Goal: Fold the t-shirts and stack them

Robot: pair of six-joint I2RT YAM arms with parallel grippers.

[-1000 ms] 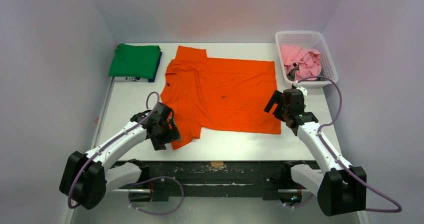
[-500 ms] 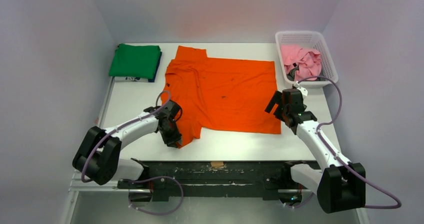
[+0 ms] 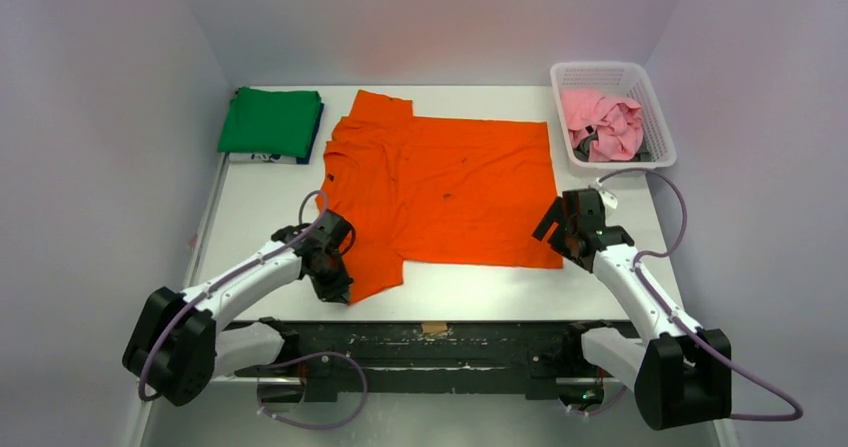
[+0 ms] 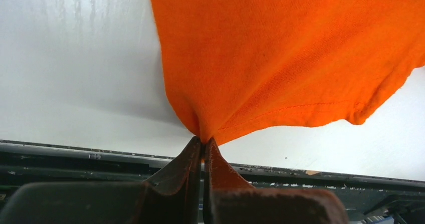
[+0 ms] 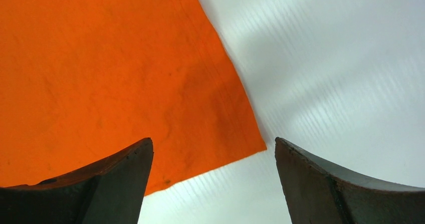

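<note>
A bright orange t-shirt [image 3: 445,187] lies spread flat in the middle of the table. My left gripper [image 3: 338,289] is shut on the edge of its near-left sleeve [image 4: 260,63], the cloth pinched between the fingertips [image 4: 204,143]. Over the shirt's near-right corner [image 5: 220,134] my right gripper [image 3: 556,239] stands open, one finger above the cloth and one above the bare table, nothing held. A folded green t-shirt [image 3: 270,122] rests on a dark blue one [image 3: 313,135] at the back left. A crumpled pink t-shirt [image 3: 603,122] lies in the basket.
The white lattice basket [image 3: 655,117] stands at the back right corner. The table's front edge, with a dark rail [image 3: 430,342], runs just in front of both grippers. White walls close in the sides and back.
My left gripper has closed on the orange sleeve and drawn it slightly toward the front. My right gripper has dropped toward the shirt's near-right corner, jaws narrowing a little.
</note>
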